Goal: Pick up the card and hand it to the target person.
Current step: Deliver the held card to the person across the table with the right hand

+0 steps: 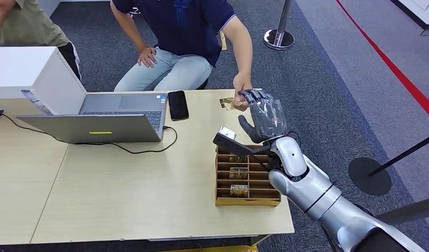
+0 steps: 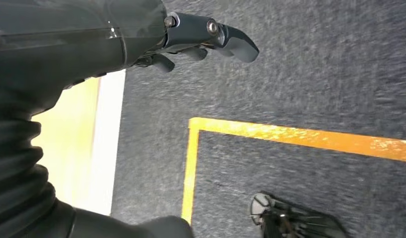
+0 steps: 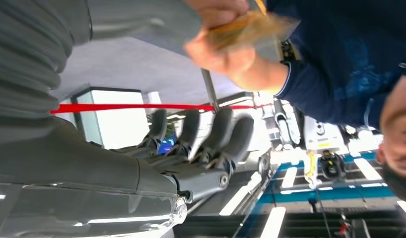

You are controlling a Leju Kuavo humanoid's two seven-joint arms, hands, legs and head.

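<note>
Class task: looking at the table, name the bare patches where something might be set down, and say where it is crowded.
Bare: the tabletop between laptop and card rack, and its near edge. Crowded: the far right corner, with phone, card and right robot hand.

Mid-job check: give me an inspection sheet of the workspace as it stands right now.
Surface: light wooden table.
Job's things: card in the person's hand, beside the right hand; more cards in the wooden rack.
Clutter: laptop, phone, white box.
Hands: right hand raised, fingers apart, holding nothing; left hand hangs over carpet.
Cables: black cable from the laptop.
Surroundings: two seated people, stanchion, red barrier belt.
</note>
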